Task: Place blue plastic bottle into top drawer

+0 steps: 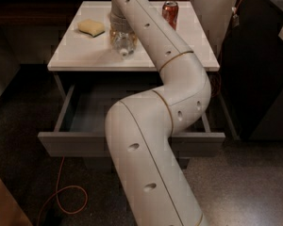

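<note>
Presently | my claw [119, 26] hung over the table [85, 51]; spread or pinching, I could not tell | blue plastic bottle [123, 42] directly under it, cap end toward me | top drawer [70, 144] open below the table's front edge.

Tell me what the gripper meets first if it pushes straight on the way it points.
The blue plastic bottle, directly below the gripper on the white cabinet top. It may already be touching the bottle, as depth is unclear. Below the bottle is the cabinet top itself.

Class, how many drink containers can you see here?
2: the bottle at the hand, over the middle of the white cabinet top; the red can near its back edge. The arm may hide others.
</note>
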You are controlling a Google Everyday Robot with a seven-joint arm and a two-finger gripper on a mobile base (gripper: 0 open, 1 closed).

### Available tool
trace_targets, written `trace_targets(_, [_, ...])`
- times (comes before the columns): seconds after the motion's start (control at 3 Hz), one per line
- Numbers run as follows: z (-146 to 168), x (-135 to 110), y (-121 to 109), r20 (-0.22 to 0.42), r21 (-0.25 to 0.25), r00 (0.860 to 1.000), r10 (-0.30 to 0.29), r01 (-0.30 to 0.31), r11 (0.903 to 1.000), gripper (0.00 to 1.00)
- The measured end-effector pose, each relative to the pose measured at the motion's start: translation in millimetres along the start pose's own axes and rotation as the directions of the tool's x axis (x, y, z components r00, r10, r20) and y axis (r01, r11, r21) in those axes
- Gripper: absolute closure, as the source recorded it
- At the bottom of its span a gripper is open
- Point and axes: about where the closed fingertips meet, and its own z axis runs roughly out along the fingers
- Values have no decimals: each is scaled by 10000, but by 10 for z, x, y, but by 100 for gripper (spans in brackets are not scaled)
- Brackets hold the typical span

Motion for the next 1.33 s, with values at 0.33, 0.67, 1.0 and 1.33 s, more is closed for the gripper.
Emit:
trace_targets(0.33, [-82, 53, -28, -245, 51, 9993, 288, -286, 9996, 65])
trace_targets(0.67, [-285, 74, -83, -359, 431, 9977, 580, -564, 9975, 87])
trace_targets(1.0, [-511, -14, -148, 14, 1065, 9951, 992, -988, 9894, 100])
trace_targets(1.33, [-554, -260, -189, 1039, 1439, 9833, 1496, -1637, 9760, 100])
